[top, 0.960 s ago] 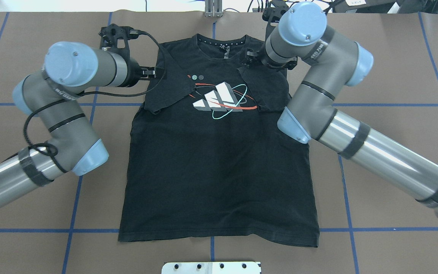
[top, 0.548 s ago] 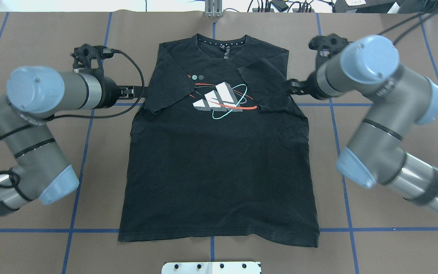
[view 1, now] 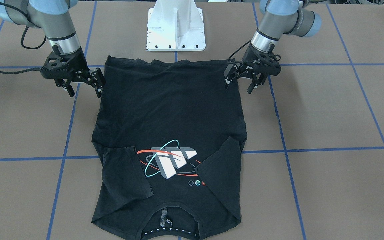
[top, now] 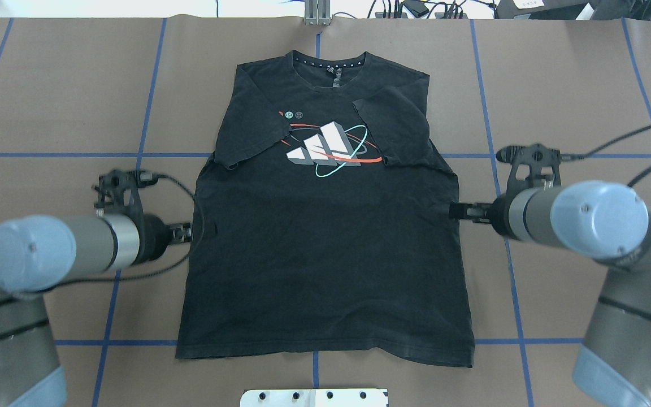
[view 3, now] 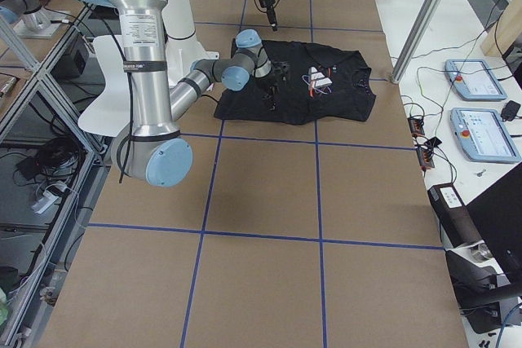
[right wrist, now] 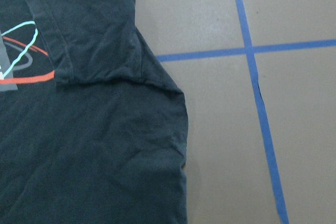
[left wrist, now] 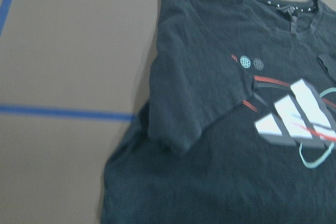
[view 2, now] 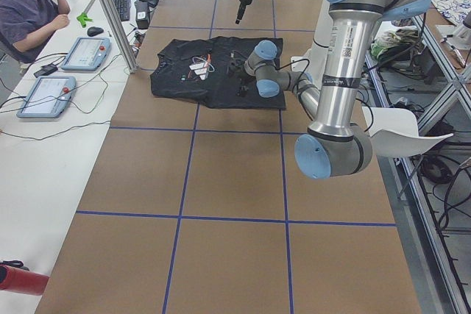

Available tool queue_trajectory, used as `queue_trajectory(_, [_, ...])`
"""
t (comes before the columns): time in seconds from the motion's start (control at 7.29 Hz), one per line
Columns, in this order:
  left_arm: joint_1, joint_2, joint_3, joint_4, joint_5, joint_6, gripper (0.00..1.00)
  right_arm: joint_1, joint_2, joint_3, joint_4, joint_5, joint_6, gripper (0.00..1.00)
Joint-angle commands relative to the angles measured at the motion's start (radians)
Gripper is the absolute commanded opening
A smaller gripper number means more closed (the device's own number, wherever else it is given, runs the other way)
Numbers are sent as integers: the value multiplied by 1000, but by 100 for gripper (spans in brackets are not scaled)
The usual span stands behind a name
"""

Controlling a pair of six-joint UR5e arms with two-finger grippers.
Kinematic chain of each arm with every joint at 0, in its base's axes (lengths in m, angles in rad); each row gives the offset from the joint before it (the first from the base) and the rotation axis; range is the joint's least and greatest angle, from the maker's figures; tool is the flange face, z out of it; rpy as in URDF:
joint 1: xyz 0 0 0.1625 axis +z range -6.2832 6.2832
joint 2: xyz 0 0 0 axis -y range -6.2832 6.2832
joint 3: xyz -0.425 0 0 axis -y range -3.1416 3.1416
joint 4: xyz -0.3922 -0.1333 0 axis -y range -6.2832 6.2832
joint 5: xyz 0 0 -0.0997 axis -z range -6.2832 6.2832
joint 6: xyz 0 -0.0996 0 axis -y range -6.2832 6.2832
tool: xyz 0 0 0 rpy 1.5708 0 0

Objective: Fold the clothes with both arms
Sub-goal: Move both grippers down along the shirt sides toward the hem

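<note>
So far only the sleeves (top: 249, 133) lie folded in on the black T-shirt (top: 325, 254), flat at the worktop's (top: 48, 102) centre, while the left hand (view 1: 239, 84) at its 9 o'clock and the right hand (view 1: 84, 89) at 3 o'clock hang open and empty, so the body folds are seemingly not yet done.

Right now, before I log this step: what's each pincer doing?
Left pincer: open, holding nothing, at the T-shirt edge.
Right pincer: open, holding nothing, at the opposite edge.
</note>
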Motion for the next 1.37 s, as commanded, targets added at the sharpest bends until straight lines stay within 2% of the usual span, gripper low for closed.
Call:
queue_trajectory(0.0, [166, 65, -81, 77, 99, -120, 100, -157, -114, 112, 1, -122, 117, 100])
queue_trajectory(0.27, [286, 64, -141, 229, 157, -202, 100, -205, -132, 136, 1, -164, 158, 100])
queue_trajectory(0.41, [320, 68, -126, 235, 159, -220, 100, -207, -130, 137, 1, -165, 158, 100])
queue_trajectory(0.82, [320, 68, -88, 237, 158, -221, 100, -207, -130, 144, 1, -165, 158, 100])
queue_trajectory(0.96, [322, 67, -79, 237, 158, -221, 91, -208, -130, 144, 1, -165, 158, 100])
queue_trajectory(1.1, [325, 62, -60, 237, 158, -221, 75, -208, -130, 144, 1, -165, 158, 100])
queue_trajectory(1.23, [325, 64, -59, 237, 156, -219, 74, -210, -130, 144, 1, -165, 158, 100])
